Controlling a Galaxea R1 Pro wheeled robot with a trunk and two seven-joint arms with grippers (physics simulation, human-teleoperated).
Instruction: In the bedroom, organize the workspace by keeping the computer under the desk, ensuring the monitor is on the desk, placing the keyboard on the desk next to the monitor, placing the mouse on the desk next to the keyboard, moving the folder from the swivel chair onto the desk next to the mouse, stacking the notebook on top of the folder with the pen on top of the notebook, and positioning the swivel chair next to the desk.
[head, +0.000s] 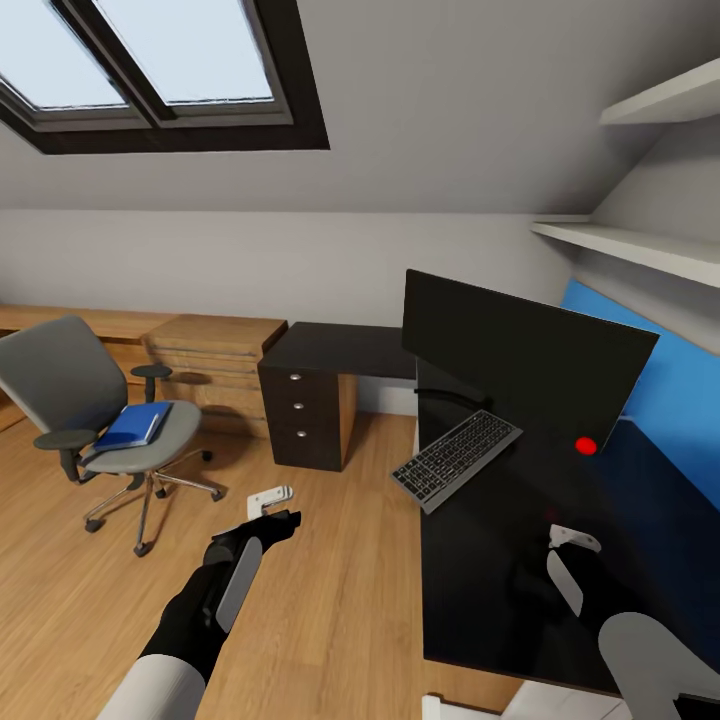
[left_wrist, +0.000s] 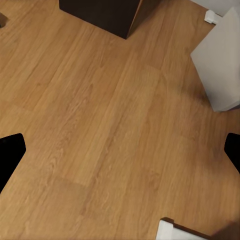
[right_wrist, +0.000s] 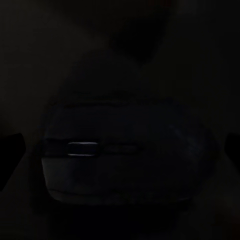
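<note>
The monitor (head: 520, 360) stands on the black desk (head: 480, 590), and the keyboard (head: 455, 458) lies in front of it, one corner past the desk's edge. A blue folder (head: 135, 425) rests on the swivel chair (head: 110, 420) at the left. My left gripper (head: 275, 508) (left_wrist: 120, 155) hangs open over bare wood floor. My right gripper (head: 565, 545) (right_wrist: 120, 150) is open low over the desk. A dark rounded shape, apparently the mouse (right_wrist: 120, 165), lies right under it. The notebook and pen are out of view.
Black drawers (head: 300, 410) close off the desk's far end, with a low wooden shelf unit (head: 215, 355) behind the chair. A pale block (left_wrist: 220, 60) stands on the floor by the desk; pedestal or computer, I cannot tell. Wall shelves (head: 640, 245) hang over the desk.
</note>
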